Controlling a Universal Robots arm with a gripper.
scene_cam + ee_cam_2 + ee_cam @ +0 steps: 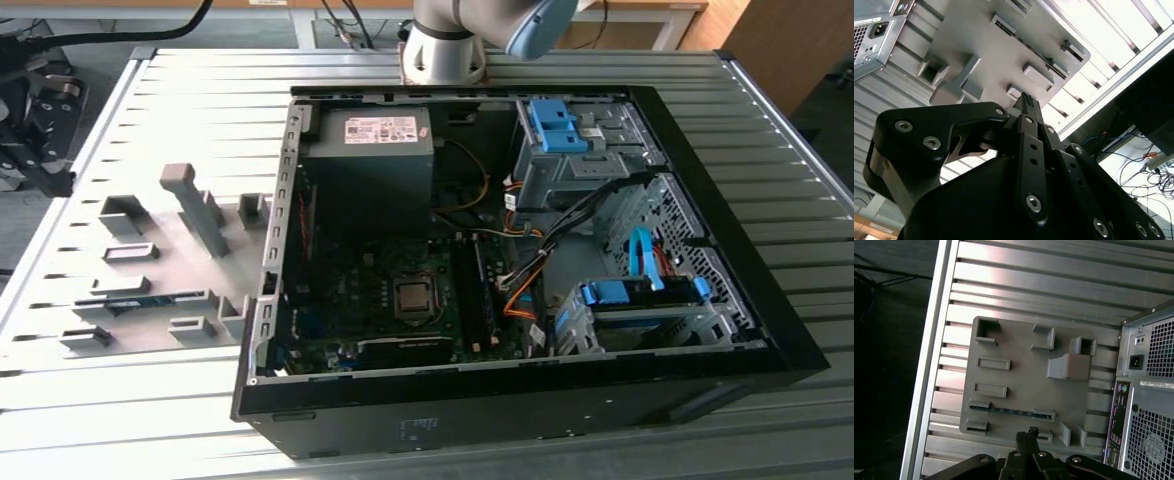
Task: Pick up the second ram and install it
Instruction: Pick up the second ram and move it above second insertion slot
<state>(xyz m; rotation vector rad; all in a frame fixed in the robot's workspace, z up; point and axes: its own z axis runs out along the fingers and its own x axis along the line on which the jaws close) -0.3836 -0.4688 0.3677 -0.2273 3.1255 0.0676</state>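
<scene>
Exterior view: an open computer case [534, 410] lies on its side on a slatted metal table [134, 420], with the motherboard [347, 300] and power supply [367, 160] exposed. A grey fixture plate [174, 272] sits on the table just beside the case, at the exterior view's left. The arm's base [441, 45] stands at the far edge of the table, behind the case. The second ram [140, 299] stands on its long edge in the fixture plate, toward its near end, seated between two low holder blocks. In the first wrist view the second ram [1006, 411] appears as a thin dark blue-green strip spanning the two holders, with a taller grey block [1069, 367] standing elsewhere on the plate and the case's rear panel [1149, 390] beside the plate. The gripper [1027, 434] hangs above the fixture plate, clear of the plate and apart from the second ram. In both wrist views the gripper [1027, 100] fingers appear drawn together with little or no gap, although the viewing angle is poor. Nothing is held between them and they touch no part.
</scene>
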